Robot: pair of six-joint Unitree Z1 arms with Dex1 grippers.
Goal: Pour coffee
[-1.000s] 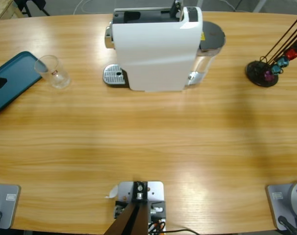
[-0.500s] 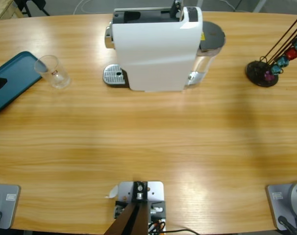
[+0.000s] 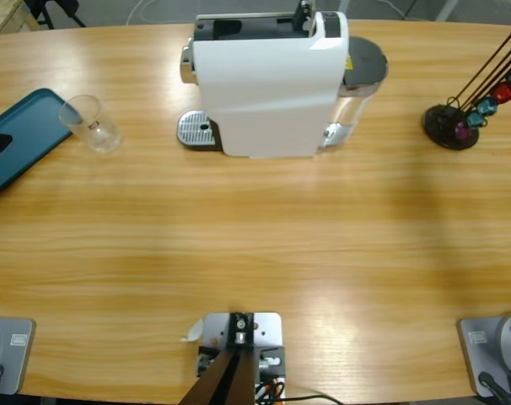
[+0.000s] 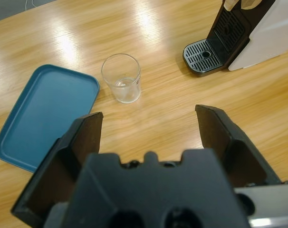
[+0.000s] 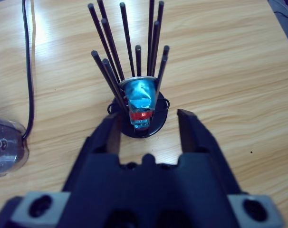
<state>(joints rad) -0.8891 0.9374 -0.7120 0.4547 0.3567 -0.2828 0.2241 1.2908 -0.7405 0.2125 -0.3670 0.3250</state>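
While the right gripper (image 5: 148, 124) sits with fingers spread around the capsule rack (image 5: 137, 90), its capsules have shifted slightly over the last second; the left gripper (image 4: 148, 128), wide and empty, faces the glass (image 4: 121, 84) near the desk's left edge; capsule pickup seems imminent.

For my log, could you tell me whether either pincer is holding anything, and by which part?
Nothing is held: the left pincer is open above the glass, the right pincer open before the capsule rack.

text: none readable | glass (image 3: 90, 123): small red mark, too tiny to read | coffee machine (image 3: 268, 83): yellow sticker at its back edge, illegible | tray (image 4: 46, 115): blank
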